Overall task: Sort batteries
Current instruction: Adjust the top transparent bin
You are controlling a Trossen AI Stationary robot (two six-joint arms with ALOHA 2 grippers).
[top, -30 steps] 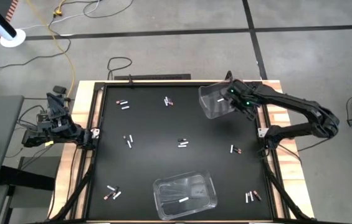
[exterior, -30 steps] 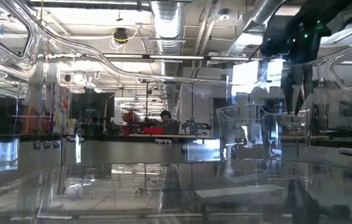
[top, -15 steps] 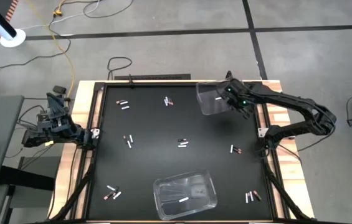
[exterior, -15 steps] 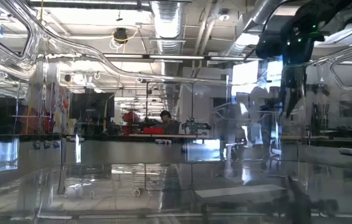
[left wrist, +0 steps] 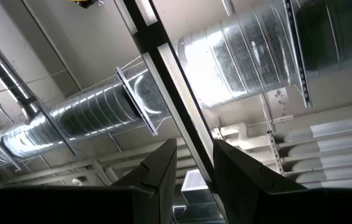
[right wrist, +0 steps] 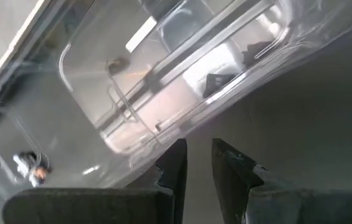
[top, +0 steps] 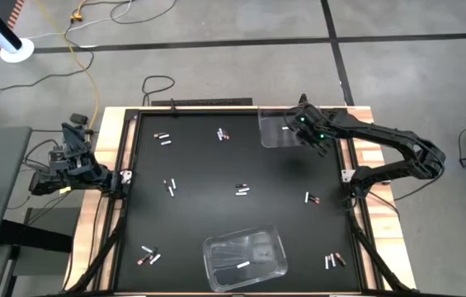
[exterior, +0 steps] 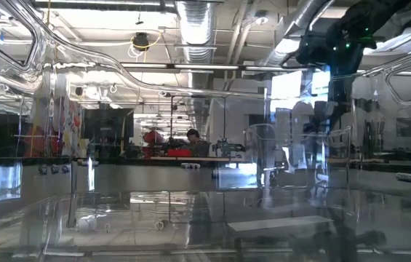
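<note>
From above, our right gripper [top: 306, 129] clamps the far bin's [top: 275, 132] rim; batteries [top: 242, 190] lie scattered over the mat. Its wrist shows fingers [right wrist: 174, 163] pinching the wall. We should set it down level before releasing. The left gripper [left wrist: 193, 163], parked, stands slightly apart.

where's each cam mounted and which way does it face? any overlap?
High: overhead, facing straight down on the table; left arm parked at its edge, right arm reaching the far bin.
Low: table height, facing level into the room; right arm shows from above.
Left wrist: on left arm, facing ceiling ducts; left hand shows.
Right wrist: on right arm, facing the far bin; right hand shows.
Shared: high, low and right wrist all see the far bin.
</note>
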